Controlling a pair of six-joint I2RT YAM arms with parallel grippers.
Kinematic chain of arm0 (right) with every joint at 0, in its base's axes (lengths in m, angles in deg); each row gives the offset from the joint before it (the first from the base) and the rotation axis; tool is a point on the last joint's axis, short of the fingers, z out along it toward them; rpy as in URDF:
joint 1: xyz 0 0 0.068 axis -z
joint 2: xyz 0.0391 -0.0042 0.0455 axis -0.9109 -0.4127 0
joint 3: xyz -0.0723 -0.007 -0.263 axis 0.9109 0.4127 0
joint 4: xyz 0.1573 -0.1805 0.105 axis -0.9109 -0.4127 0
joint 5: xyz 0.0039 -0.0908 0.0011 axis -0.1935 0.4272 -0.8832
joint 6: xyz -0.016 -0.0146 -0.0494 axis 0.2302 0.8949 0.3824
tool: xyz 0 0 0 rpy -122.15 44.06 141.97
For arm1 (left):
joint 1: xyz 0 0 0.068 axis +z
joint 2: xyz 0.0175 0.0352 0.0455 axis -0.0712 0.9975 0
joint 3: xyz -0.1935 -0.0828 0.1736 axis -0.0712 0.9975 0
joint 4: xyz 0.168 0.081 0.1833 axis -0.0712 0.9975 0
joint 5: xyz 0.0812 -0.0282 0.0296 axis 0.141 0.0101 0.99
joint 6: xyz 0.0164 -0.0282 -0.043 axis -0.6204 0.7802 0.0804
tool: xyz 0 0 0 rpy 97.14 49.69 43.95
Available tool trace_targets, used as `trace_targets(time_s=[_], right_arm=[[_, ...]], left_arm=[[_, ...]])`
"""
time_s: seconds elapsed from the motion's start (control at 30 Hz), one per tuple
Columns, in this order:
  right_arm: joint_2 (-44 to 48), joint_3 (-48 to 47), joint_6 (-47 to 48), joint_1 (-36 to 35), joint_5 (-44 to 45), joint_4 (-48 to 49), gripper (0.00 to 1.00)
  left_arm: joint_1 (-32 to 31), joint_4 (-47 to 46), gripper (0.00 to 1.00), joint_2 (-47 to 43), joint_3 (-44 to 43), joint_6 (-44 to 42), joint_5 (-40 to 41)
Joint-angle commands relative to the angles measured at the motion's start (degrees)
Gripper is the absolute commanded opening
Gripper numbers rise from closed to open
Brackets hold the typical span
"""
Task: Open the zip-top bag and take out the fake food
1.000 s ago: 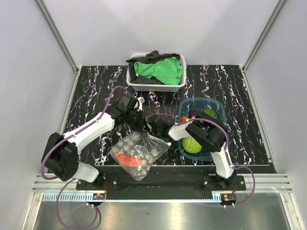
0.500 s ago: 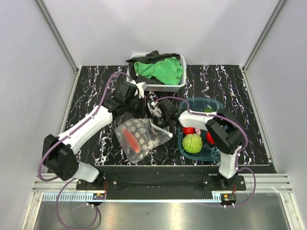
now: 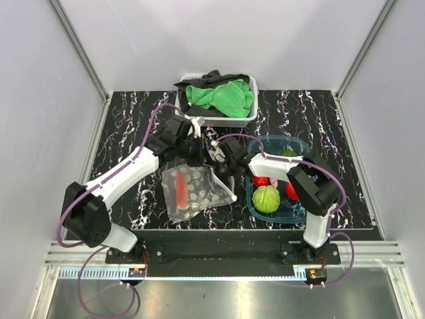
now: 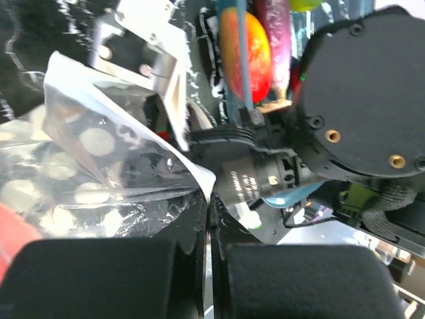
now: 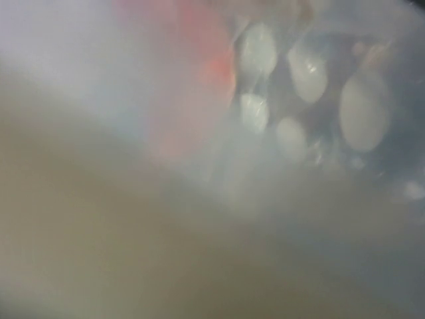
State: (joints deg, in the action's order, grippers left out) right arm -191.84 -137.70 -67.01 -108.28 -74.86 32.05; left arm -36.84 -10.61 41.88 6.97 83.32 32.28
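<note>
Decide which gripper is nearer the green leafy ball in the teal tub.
Right. The right gripper is at the top edge of the zip-top bag, left of the teal tub holding the green leafy ball; the left gripper, pinching that edge, is farther left.

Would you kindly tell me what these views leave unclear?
- Top view: the right gripper is too small to tell open or shut.
- Top view: it and the left gripper hide the zip edge of the zip-top bag; open or sealed, unclear.
- Right wrist view: the bag against the lens blurs everything; no fingers visible.
- Top view: the red piece inside is distorted by crinkled plastic.
</note>
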Motion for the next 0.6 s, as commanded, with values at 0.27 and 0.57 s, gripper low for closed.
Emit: trace_targets(time_s=[0.27, 0.57], right_arm=[[8.0, -10.3, 3.8, -0.2, 17.9, -18.6, 0.63], [9.9, -14.0, 3.9, -0.8, 24.0, -28.0, 0.65]], left_arm=[[-0.5, -15.6, 0.0, 2.3, -5.7, 6.8, -12.7], [3.7, -16.5, 0.0, -6.9, 7.6, 2.1, -10.8]])
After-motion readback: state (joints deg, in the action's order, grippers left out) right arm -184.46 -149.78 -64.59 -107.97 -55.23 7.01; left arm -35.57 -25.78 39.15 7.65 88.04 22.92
